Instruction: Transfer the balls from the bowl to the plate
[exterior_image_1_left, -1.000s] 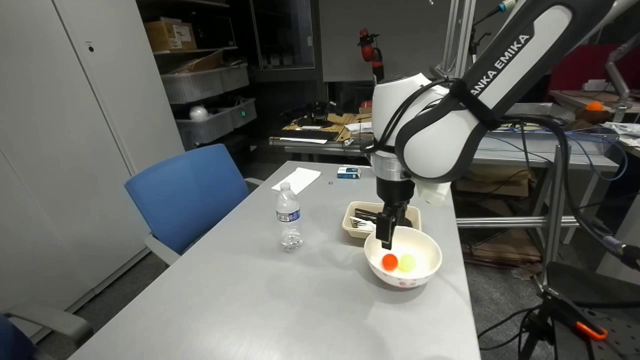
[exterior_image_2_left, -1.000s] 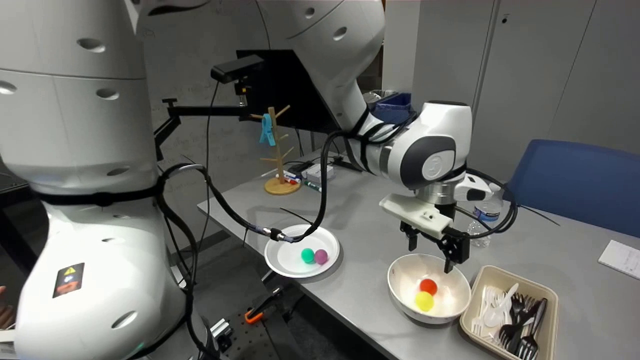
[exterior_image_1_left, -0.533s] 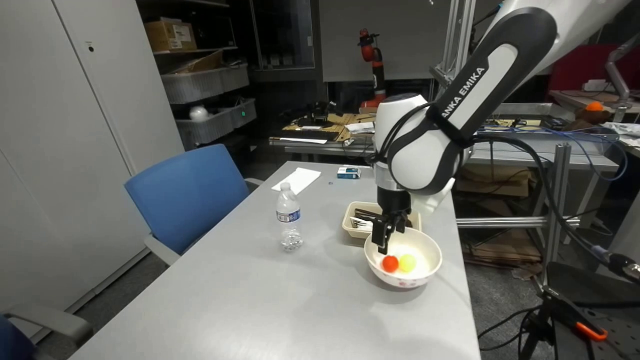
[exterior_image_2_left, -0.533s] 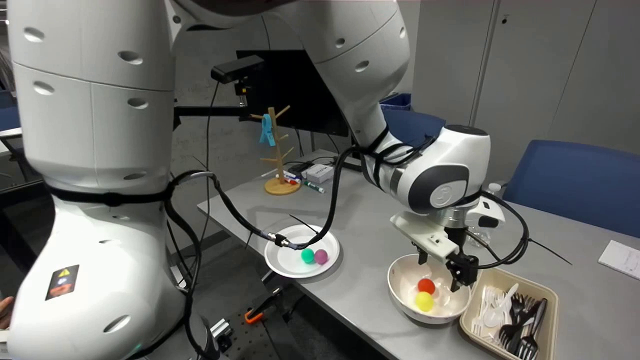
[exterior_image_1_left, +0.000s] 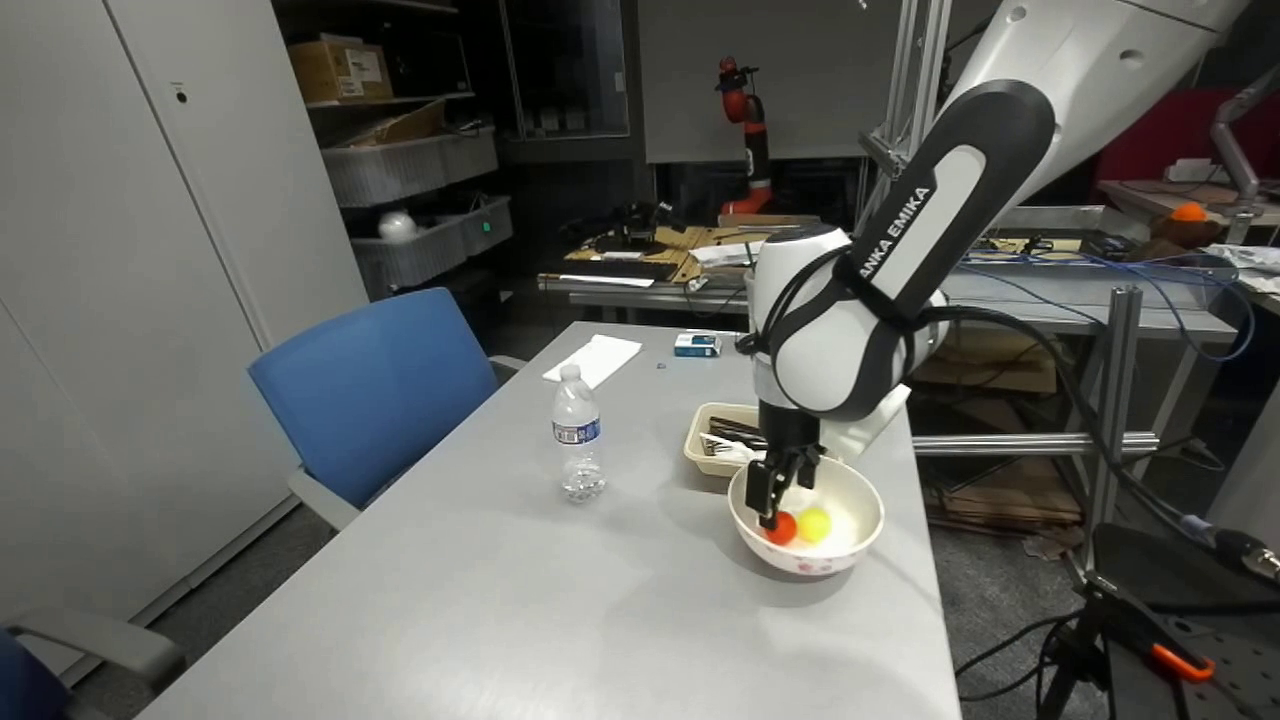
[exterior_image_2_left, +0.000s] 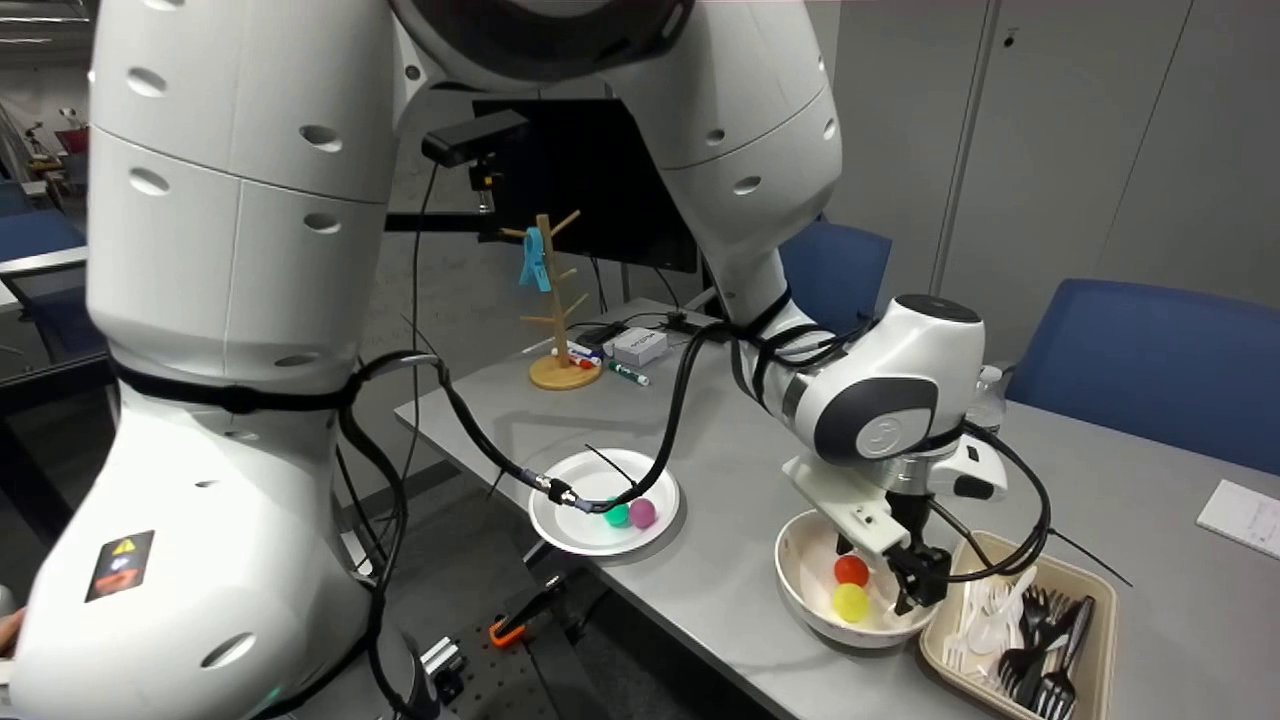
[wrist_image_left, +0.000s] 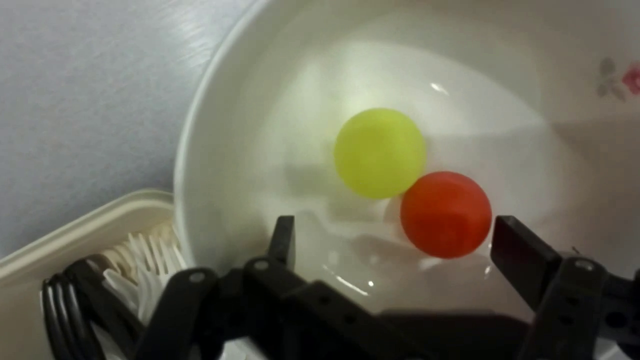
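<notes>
"Is anything held by the claw (wrist_image_left: 394, 225)?"

"Nothing is held. Its two fingers (wrist_image_left: 525, 260) are spread wide, with the tips inside the bowl (wrist_image_left: 225, 175) – most likely so a ball can be fitted between them."

"Which ball is nearest?"

"The red ball (wrist_image_left: 446, 215) is seen close by one finger; whether it is touched cannot be told."

"And the yellow ball (wrist_image_left: 377, 150)?"

"Right up against the red one, low in the bowl, where both are probably kept by the curved sides."

"How are they colored?"

"Each in one bright color, round and smooth."

"And farther out?"

"Forks (wrist_image_left: 70, 325) are kept in a tray (wrist_image_left: 20, 320) beside the bowl. On the white plate (exterior_image_2_left: 570, 530), a green ball (exterior_image_2_left: 616, 517) and a purple ball (exterior_image_2_left: 642, 513) are seen side by side – half the job, it seems."
</notes>
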